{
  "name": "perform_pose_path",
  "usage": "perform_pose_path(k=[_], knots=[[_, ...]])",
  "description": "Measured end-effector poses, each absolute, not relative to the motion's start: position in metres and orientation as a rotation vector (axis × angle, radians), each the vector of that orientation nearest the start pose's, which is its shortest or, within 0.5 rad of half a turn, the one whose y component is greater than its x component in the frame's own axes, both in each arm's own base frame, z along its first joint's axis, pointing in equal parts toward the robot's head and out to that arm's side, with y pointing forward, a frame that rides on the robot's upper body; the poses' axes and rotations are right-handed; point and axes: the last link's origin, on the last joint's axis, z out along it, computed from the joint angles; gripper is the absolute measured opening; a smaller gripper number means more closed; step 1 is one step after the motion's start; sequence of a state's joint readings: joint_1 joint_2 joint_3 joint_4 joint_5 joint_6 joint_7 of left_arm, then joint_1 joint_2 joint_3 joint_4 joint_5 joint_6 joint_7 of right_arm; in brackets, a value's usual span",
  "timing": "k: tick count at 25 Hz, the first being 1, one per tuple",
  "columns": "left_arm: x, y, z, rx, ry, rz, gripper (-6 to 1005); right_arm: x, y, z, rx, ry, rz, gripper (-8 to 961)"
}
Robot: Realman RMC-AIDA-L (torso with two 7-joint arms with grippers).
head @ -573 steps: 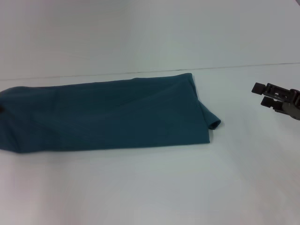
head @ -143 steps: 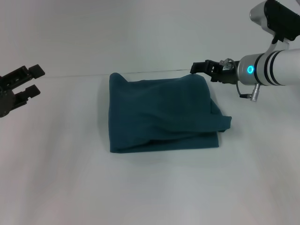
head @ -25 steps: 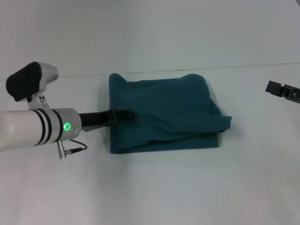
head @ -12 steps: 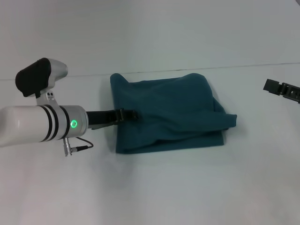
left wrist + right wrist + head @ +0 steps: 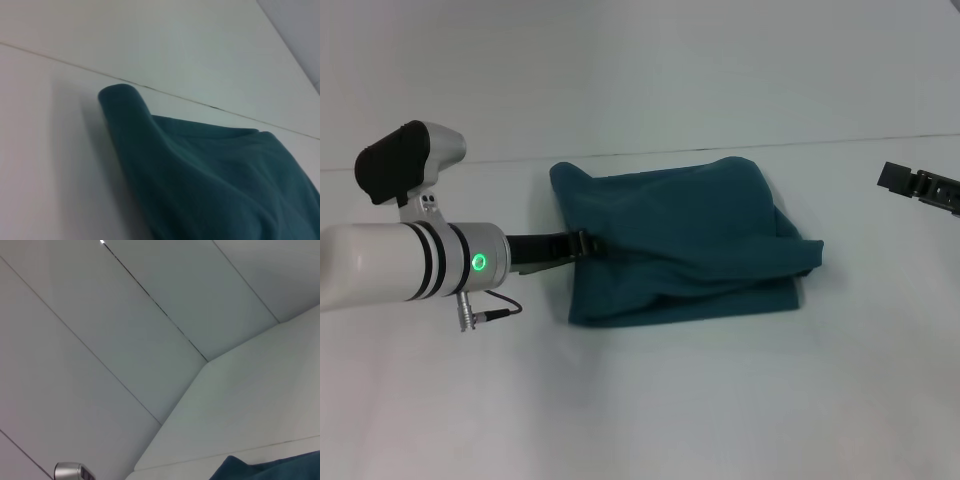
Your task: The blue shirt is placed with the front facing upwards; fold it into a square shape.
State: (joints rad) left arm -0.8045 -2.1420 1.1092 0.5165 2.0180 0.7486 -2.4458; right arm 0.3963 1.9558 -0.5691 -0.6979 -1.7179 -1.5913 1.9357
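Blue shirt (image 5: 685,240) lies folded, roughly square, mid table (image 5: 640,400), plain side up. My left gripper (image 5: 582,243) sits low at shirt's left edge, touching fabric; can't tell if clenched or released. Right gripper (image 5: 918,186) parked far right, well apart from shirt; state unclear too.

White tubular left arm (image 5: 380,270) with black rings, a green glowing ring light and a black-capped joint. Thin black cable with silver plug below the wrist. Black left gripper (image 5: 582,243) and black right gripper (image 5: 918,186).
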Motion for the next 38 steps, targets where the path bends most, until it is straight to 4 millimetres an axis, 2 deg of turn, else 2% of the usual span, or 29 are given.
perform_pose_path(k=[6,10,14,17,19,23,26,31,38], knots=[[-0.199,0.416,-0.074,-2.202,-1.599,-0.493,222,0.301,0.324,0.099,-2.203,1.290,1.129,803],[-0.203,0.403,-0.064,-2.251,-1.645,-0.526,179,0.301,0.323,0.098,-2.203,1.294,1.134,803],[-0.223,0.386,-0.050,-2.249,-1.728,-0.556,147,0.300,0.323,0.097,-2.203,1.296,1.138,803],[-0.254,0.368,-0.031,-2.184,-1.802,-0.595,142,0.300,0.323,0.096,-2.203,1.297,1.139,802],[-0.260,0.365,-0.027,-2.166,-1.811,-0.600,141,0.300,0.324,0.096,-2.205,1.296,1.141,802],[-0.289,0.356,0.000,-2.064,-1.824,-0.633,139,0.297,0.326,0.095,-2.211,1.292,1.146,802],[-0.299,0.355,0.010,-2.039,-1.802,-0.641,137,0.296,0.327,0.093,-2.213,1.297,1.152,803],[-0.297,0.356,0.009,-2.088,-1.745,-0.622,131,0.295,0.327,0.092,-2.215,1.297,1.155,804],[-0.296,0.357,0.007,-2.142,-1.688,-0.508,121,0.297,0.327,0.091,-2.211,1.298,1.145,803]])
